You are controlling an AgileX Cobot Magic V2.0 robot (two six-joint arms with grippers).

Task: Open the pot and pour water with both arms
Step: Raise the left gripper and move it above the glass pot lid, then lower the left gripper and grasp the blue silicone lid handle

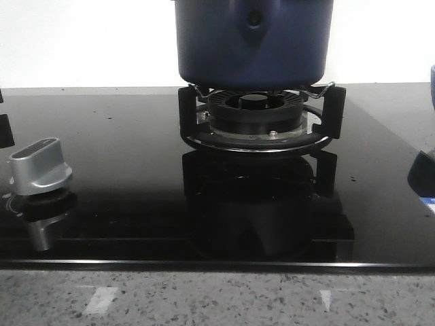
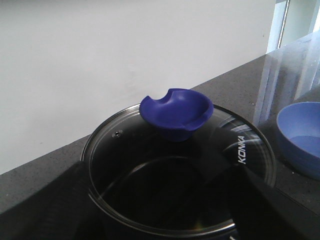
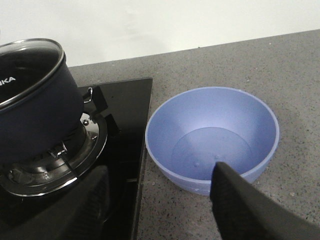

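The dark navy pot (image 1: 253, 42) stands on the gas burner's black pan support (image 1: 262, 119). Its glass lid (image 2: 125, 155) with a blue cupped knob (image 2: 176, 112) is on it. The pot also shows in the right wrist view (image 3: 37, 117). My left gripper (image 2: 165, 200) hangs open above the lid, its dark fingers (image 2: 45, 205) wide apart on either side, short of the knob. My right gripper (image 3: 160, 195) is open and empty over the counter, between the hob's edge and a light-blue bowl (image 3: 212, 137). Neither gripper shows in the front view.
The black glass hob (image 1: 122, 176) carries a silver control knob (image 1: 41, 164) at front left. The light-blue bowl stands on the speckled grey counter (image 3: 240, 65) right of the hob; it also shows in the left wrist view (image 2: 300, 135). A white wall (image 2: 100, 55) runs behind.
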